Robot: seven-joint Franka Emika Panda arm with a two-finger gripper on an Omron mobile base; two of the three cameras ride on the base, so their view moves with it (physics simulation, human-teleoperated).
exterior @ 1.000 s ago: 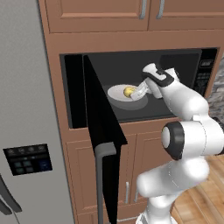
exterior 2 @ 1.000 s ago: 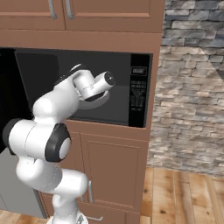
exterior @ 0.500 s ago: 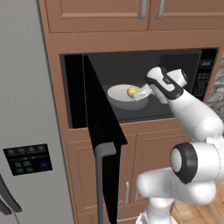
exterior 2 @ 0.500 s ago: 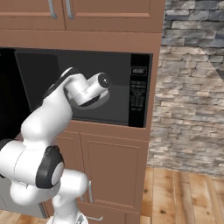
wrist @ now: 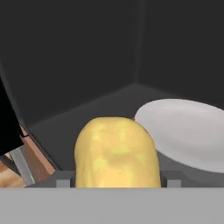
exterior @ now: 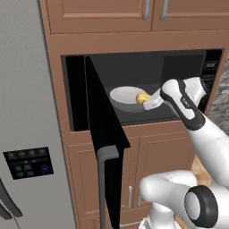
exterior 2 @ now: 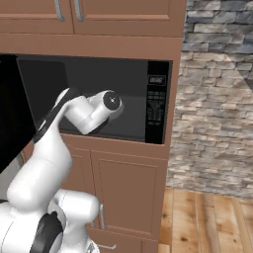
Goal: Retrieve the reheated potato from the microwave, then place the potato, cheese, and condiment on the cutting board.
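Tool [exterior: 150, 102] has drawn back, potato [wrist: 116, 152] between its fingers.

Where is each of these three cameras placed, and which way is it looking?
Left base view: behind the arm's left, facing the open microwave; plate, potato and gripper show, arm at lower right.
Right base view: behind its right, facing the microwave's control panel; arm at lower left.
Hand view: on the hand, looking along the gripper into the microwave; the potato sits between the fingertips.
Shared: both base views show the microwave and arm.
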